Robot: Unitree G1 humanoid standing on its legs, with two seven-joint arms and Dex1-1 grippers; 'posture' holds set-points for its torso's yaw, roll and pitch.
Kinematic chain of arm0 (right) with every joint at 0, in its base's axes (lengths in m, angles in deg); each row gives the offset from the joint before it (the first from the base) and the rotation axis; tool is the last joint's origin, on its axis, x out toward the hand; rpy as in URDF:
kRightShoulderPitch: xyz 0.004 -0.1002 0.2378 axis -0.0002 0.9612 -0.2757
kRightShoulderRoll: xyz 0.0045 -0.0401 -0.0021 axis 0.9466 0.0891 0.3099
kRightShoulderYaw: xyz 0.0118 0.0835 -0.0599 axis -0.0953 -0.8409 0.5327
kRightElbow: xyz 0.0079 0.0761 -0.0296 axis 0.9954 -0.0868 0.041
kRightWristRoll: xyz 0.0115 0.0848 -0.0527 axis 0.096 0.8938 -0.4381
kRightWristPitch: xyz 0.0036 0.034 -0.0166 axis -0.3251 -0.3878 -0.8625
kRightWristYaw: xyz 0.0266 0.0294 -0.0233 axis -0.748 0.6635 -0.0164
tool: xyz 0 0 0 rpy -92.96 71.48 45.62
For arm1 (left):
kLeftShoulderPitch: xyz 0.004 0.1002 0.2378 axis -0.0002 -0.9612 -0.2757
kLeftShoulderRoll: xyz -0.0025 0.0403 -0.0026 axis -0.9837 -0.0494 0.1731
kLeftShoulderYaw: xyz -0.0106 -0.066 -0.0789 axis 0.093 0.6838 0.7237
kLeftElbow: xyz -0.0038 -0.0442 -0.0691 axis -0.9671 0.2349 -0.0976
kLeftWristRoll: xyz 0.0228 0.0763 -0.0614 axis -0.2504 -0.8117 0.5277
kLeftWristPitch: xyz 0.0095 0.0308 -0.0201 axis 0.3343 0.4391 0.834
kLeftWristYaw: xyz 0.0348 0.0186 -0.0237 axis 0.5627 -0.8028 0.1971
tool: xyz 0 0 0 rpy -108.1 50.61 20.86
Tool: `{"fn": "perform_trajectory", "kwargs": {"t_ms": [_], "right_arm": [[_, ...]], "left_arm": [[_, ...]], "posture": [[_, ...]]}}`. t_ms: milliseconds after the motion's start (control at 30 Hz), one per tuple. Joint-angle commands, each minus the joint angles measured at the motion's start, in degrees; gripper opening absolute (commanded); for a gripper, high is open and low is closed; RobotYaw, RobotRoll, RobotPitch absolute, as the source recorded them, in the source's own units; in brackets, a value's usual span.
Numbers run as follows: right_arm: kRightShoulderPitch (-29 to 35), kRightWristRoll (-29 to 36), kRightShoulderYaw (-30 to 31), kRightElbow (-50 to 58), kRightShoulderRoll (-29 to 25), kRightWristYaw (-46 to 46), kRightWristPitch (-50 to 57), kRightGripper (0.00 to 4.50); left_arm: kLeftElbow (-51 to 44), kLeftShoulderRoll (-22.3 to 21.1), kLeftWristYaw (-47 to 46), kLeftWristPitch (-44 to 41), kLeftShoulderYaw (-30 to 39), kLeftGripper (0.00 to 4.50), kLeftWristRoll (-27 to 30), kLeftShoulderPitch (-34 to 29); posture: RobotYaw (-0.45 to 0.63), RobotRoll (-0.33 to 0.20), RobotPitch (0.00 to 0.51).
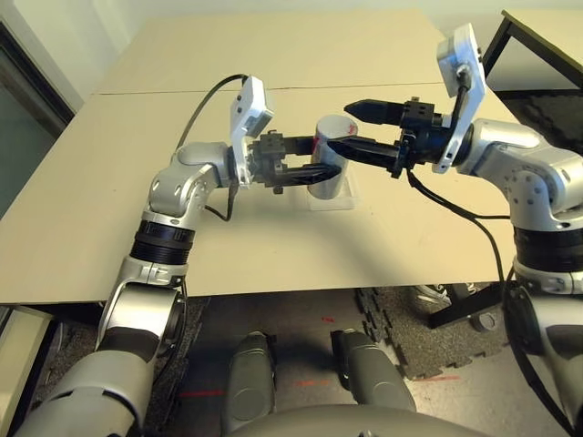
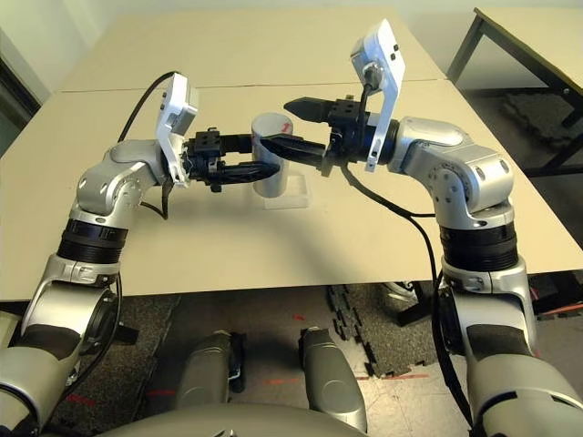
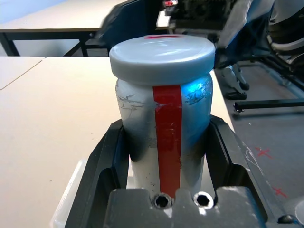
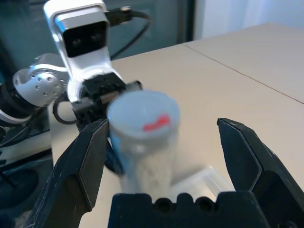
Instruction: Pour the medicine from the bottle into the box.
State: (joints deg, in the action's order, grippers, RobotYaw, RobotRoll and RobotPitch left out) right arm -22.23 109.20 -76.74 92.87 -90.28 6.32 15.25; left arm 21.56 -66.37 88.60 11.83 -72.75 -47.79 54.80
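1. The bottle is held upright above the table, near its middle, between the two arms.
2. The left gripper is clenched on the lower body of the bottle; its two black fingers are pressed against both sides of the silvery body, as is seen in the left wrist view.
3. The round grey cap is seated on top of the bottle, and a red stripe of the label runs down the side that is turned to the left wrist camera.
4. The right gripper is spread wide and is pointed toward the bottle from the robot's right side, at the height of the cap.
5. In the right wrist view the cap is seen between the two open fingers, but it cannot be told if either finger touches it; nothing is grasped by this gripper.
6. The box of clear plastic is placed on the table directly under and just beside the bottle, on its right side.
7. Whether the bottom of the bottle touches the box cannot be told.
8. The medicine cannot be made out.
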Motion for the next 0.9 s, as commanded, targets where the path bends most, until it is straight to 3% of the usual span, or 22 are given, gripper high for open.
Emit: {"fn": "perform_trajectory", "kwargs": {"t_ms": [33,167,433,900], "right_arm": [[1.34,1.09,-2.57,1.57,-1.61,-2.14,2.17,4.50],[2.89,4.68,-3.02,5.83,-2.89,-1.92,5.99,4.50],[0.71,7.57,-0.59,8.42,-0.24,-3.95,8.10,4.50],[-5.22,-0.68,8.45,2.69,5.79,-4.93,2.14,4.50]], "left_arm": [[0.45,-0.09,1.89,1.20,-0.77,2.47,0.07,0.14],[1.93,-0.20,2.35,1.99,-0.70,2.47,-0.41,0.71],[3.65,0.08,2.71,2.80,-1.09,2.47,-0.82,1.93],[3.47,0.64,2.49,3.05,-1.55,2.47,-0.82,1.92]], "posture": [[-0.19,0.000,0.099],[-0.19,0.000,0.100],[-0.20,0.000,0.100],[-0.18,0.000,0.102]]}}
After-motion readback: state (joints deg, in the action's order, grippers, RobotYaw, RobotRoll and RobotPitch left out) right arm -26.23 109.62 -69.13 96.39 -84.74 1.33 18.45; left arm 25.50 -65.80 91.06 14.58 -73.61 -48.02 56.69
